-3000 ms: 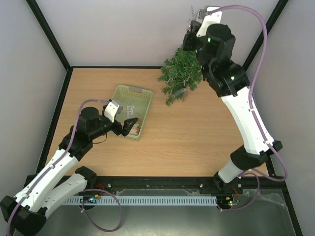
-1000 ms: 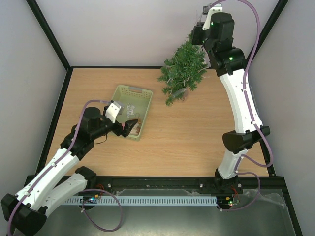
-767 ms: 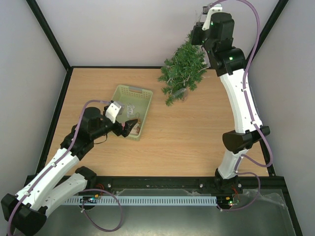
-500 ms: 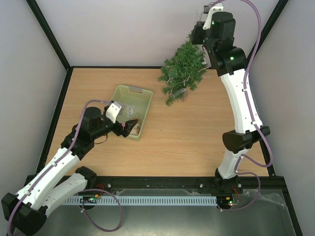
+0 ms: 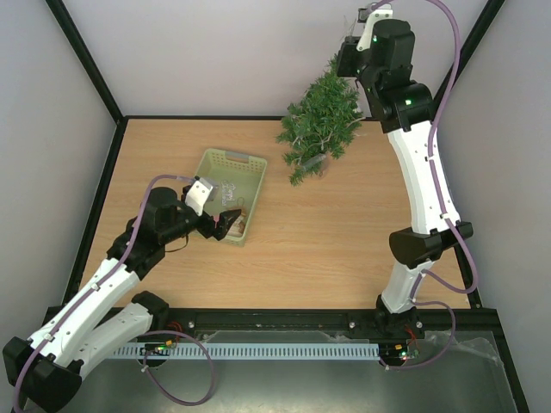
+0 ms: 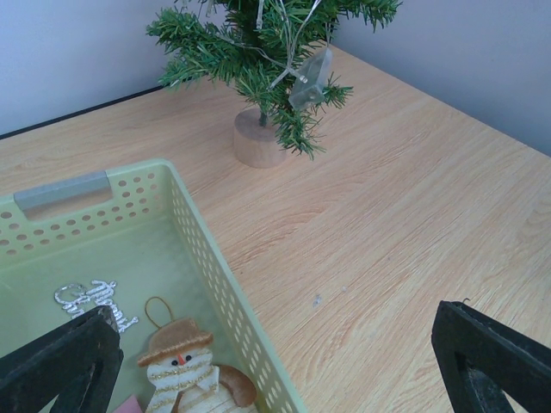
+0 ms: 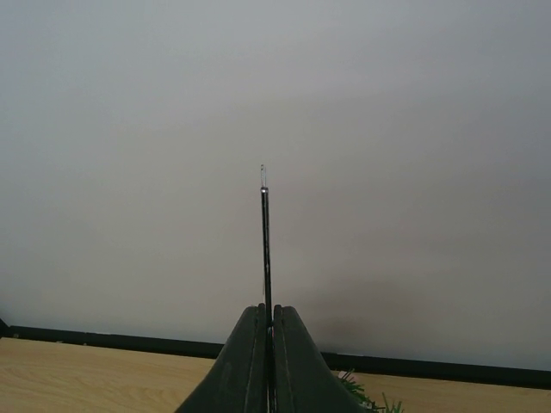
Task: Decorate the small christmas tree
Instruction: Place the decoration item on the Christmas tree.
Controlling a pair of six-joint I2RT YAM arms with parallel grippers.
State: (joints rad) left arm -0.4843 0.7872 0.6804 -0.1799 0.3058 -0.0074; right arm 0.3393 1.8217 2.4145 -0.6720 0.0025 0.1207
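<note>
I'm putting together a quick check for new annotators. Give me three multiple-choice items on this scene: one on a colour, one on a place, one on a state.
1. The small christmas tree stands on a base that is:
A red
B pale wood
C black

2. The snowman ornament lies:
A in the pale green basket
B beside the basket
C on a branch

3. The right gripper is:
A wide open
B shut on the snowman
C shut on a thin wire

Answers:
1 B, the left wrist view shows a round stump of light wood under the trunk.
2 A, the snowman rests on the basket's floor, inside its perforated wall.
3 C, in the right wrist view the fingers meet, with the wire sticking straight out from between them.
</note>
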